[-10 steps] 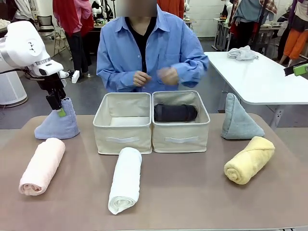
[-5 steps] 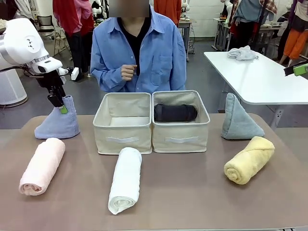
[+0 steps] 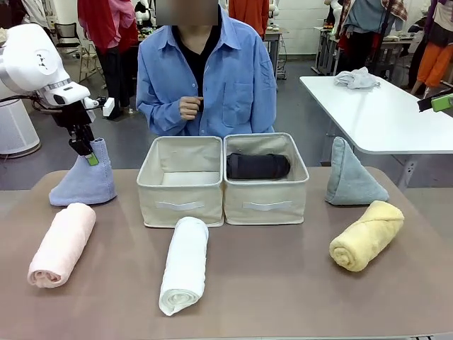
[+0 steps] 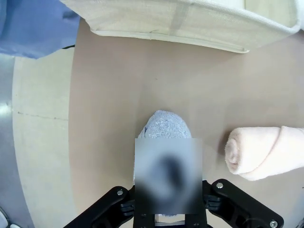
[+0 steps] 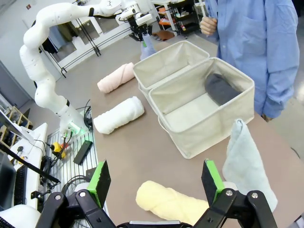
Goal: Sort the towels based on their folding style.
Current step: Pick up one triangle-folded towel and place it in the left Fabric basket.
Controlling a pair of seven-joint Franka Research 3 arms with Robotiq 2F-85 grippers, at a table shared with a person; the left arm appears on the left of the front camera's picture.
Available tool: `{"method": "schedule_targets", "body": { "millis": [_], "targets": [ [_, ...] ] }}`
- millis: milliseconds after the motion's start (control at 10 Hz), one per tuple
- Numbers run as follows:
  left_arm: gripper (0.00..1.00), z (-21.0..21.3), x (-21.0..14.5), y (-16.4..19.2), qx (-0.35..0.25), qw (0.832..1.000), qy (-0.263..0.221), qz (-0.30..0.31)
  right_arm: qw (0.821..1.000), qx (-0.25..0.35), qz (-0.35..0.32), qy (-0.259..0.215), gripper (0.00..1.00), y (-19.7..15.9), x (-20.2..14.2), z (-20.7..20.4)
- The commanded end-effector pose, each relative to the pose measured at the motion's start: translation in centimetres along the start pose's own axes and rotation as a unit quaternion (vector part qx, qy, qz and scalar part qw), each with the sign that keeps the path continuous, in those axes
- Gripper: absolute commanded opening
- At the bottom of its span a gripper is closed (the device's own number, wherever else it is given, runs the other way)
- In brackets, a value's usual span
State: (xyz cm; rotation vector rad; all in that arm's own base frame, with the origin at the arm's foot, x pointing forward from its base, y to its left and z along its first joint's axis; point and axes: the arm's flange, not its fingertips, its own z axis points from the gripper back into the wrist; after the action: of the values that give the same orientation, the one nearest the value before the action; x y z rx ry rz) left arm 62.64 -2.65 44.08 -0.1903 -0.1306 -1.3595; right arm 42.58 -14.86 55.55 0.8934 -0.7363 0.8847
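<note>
left gripper [image 3: 90, 157] pinching tip of light blue cone towel [image 3: 82, 187]; right gripper [image 5: 156, 182] spread wide.

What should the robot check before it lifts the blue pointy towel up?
1. Left pincer pinches the tip of the light blue cone-shaped terry towel: ok.
2. Grip firm enough to lift: cannot tell.
3. Left beige fabric box has room: ok; the dark grey rolled towel lies in the right beige fabric box.
4. Person's hand away from the boxes: ok, held at the chest.
5. Pink rolled towel apart from the cone: ok.
6. Right pincer out of the way: ok, open, far off.
</note>
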Motion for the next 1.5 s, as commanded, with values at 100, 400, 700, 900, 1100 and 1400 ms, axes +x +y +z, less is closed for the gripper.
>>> {"method": "schedule_targets", "body": {
  "millis": [100,400,700,900,1100,1400],
  "targets": [
    [0.0,6.7,-0.6,-5.1,-0.054,0.998,-0.017,0.017,1.0,0.004,-0.001,-0.004,1.0,-0.1,0.1,-0.1],
    [0.0,16.6,-1.4,-14.4,-0.078,0.996,-0.029,0.01,1.0,0.004,-0.001,-0.004,1.0,-0.1,0.1,-0.1],
    [0.0,22.1,-1.2,-20.0,-0.077,0.996,-0.044,-0.002,1.0,0.004,-0.001,-0.004,1.0,-0.1,0.1,-0.1],
    [0.0,22.7,-1.6,-20.7,-0.08,0.996,-0.031,-0.014,1.0,0.004,-0.001,-0.004,1.0,-0.1,0.1,-0.1],
    [0.0,22.7,-1.6,-20.7,-0.08,0.996,-0.031,-0.014,1.0,0.004,-0.001,-0.004,1.0,-0.1,0.1,-0.1],
    [0.19,26.6,-9.7,-25.6,-0.056,0.992,0.077,0.083,1.0,0.004,-0.001,-0.004,1.0,-0.1,0.1,-0.1]
  ]
}}
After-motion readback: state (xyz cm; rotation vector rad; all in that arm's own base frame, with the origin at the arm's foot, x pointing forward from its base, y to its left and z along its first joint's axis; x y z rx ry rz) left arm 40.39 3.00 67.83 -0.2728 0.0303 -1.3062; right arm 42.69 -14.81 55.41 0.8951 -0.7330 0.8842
